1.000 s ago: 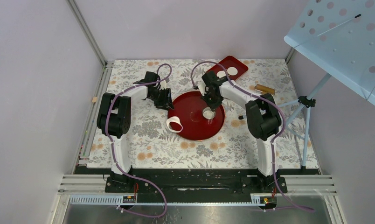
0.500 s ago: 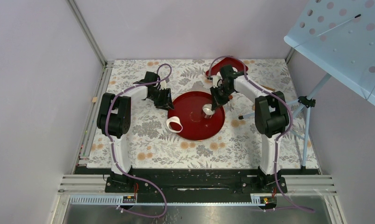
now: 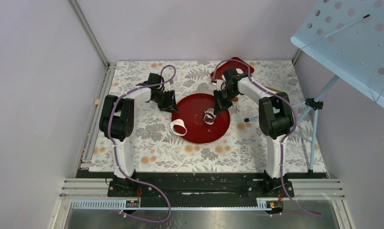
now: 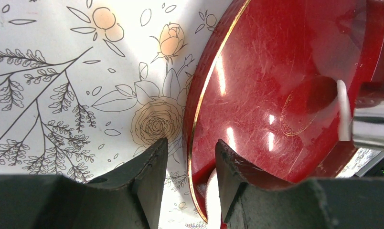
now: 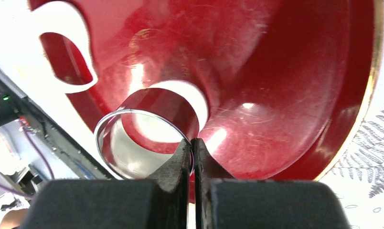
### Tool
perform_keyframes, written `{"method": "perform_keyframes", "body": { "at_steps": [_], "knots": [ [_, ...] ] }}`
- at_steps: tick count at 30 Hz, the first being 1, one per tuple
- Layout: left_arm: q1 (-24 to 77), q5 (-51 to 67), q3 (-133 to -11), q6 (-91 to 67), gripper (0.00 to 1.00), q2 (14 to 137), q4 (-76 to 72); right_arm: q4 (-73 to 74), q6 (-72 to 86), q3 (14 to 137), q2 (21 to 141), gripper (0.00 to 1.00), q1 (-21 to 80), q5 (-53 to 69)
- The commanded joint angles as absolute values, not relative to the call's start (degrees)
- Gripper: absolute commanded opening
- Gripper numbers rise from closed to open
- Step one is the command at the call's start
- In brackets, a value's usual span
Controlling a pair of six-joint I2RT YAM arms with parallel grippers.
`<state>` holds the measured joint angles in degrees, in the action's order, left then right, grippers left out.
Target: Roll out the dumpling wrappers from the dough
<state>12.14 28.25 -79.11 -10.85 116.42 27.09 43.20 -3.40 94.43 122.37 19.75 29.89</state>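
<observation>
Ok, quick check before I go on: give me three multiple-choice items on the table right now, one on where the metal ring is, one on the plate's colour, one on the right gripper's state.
1. Where is the metal ring?
A. Over the round plate
B. On the cloth by the left arm's base
C. On the blue stand

2. What colour is the round plate?
A. Blue
B. White
C. Red

3. How is the right gripper?
A. Wide open, clear of the ring
B. Shut on the ring's wall
C. Shut on a rolling pin

Answers:
1 A: the top view shows the ring inside the plate's outline, near its middle.
2 C: both wrist views show glossy red with a gold rim.
3 B: in the right wrist view its jaws meet on the ring's thin metal wall.
</observation>
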Motion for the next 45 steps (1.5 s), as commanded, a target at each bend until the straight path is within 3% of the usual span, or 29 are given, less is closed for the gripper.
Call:
{"method": "perform_keyframes", "body": {
  "at_steps": [1,8,17,26,30,35,45],
  "knots": [
    [11.78,27.06,-79.48,-10.54,0.42,117.04,26.55,43.92,-2.49,95.22,117.13,0.00,19.76,38.63],
    [11.77,26.97,-79.48,-10.59,0.42,117.03,26.55,43.64,-1.05,94.92,121.60,0.00,19.25,30.90],
    [11.78,27.13,-79.52,-10.55,0.42,116.99,26.54,43.50,-0.83,95.73,114.09,0.00,18.25,40.96],
    [11.78,26.92,-79.61,-10.63,0.43,117.12,26.63,43.62,-1.03,100.41,109.70,0.00,18.28,21.26],
    [11.78,26.29,-79.54,-11.00,0.43,116.99,26.55,43.55,1.47,101.43,111.35,0.00,20.17,21.73],
    [11.47,26.29,-79.09,-11.40,0.43,116.56,25.95,42.43,3.54,103.52,115.93,0.00,27.72,12.87],
    [11.34,26.70,-78.74,-11.51,0.44,116.42,25.51,45.80,7.96,119.74,130.38,0.00,34.97,5.60]
  ]
}}
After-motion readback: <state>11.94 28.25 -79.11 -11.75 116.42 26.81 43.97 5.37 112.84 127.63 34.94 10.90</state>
